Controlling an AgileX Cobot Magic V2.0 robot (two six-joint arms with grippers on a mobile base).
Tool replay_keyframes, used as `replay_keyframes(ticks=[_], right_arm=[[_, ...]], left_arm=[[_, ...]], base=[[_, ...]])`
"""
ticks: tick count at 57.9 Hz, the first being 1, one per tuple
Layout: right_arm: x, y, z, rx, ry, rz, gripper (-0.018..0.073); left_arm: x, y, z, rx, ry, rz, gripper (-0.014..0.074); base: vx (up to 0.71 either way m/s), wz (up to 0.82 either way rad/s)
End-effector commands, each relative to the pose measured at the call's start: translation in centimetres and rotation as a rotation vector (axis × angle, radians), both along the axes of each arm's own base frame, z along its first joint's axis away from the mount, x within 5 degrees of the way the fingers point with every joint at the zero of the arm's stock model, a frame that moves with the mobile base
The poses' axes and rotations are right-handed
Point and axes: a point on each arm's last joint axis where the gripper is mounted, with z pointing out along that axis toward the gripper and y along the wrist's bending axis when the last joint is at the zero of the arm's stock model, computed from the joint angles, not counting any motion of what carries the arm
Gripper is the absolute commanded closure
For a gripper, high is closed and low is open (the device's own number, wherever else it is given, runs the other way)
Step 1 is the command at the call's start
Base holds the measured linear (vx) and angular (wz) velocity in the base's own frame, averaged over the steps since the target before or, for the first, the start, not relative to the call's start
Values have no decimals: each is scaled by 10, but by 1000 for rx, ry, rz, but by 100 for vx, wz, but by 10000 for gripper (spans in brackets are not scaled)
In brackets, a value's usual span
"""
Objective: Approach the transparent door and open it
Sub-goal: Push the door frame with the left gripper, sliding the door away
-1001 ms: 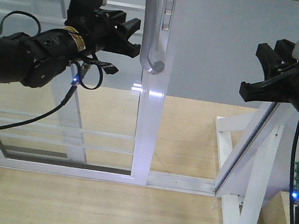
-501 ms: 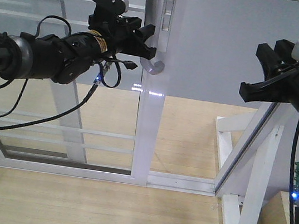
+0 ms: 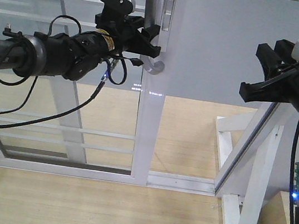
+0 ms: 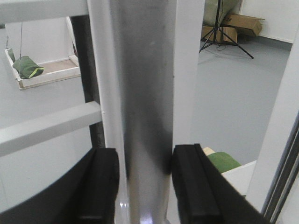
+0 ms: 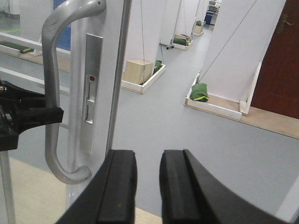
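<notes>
Now, front view first: one door (image 3: 148,129), its clear panel crossed low down by two thin white bars (image 3: 68,128). One curved grey handle (image 3: 155,68) sits on its right stile, with one lock plate (image 3: 168,10) beside it. Two arms are in shot. The left claw (image 3: 153,42) is right at the handle, black fingers (image 3: 152,33) reaching past the shaft above the bottom curl. The right claw (image 3: 255,71) hangs well off to the right, prongs apart, nothing between them, in front of the white stand (image 3: 257,162). Right of the door's edge there's open room along the floor track (image 3: 184,183) as far as that stand. Against half a second ago, the left claw has nudged a little further right onto the handle. The door's stile and the right claw sit exactly where they were.

Left wrist view: the handle (image 4: 142,93) runs straight up the middle with one finger (image 4: 100,186) on each side, right at its edges. Whether they're actually squeezing it, I can't tell.

Right wrist view: the whole handle (image 5: 51,93) shows, with the lock plate (image 5: 91,98) just beside it. The left claw's black tips (image 5: 28,116) show at the shaft. The right claw (image 5: 148,186) shows a narrow gap, holding nothing, and open grey floor (image 5: 187,126) lies beyond.
</notes>
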Motion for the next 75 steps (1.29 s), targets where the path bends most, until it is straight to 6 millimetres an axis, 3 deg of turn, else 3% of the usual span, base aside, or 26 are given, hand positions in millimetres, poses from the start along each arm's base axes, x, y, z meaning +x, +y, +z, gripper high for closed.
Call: replay_keyframes(ticks=[1, 19, 32, 42, 75], right_arm=[[-2, -1, 23, 29, -133, 5, 316], [-2, -1, 23, 28, -132, 5, 316], [-2, -1, 23, 28, -132, 5, 316], [-2, -1, 23, 28, -132, 5, 316], [-2, -1, 23, 28, -132, 5, 316]], left_arm=[[0, -4, 47, -96, -142, -12, 184], [13, -7, 45, -52, -95, 14, 197], [12, -3, 43, -3, -27, 42, 307], [8, 1, 58, 2, -32, 52, 366], [-2, 64, 96, 51, 20, 202, 358]], base=[[0, 0], [0, 0], [0, 0], [0, 0], [0, 0]])
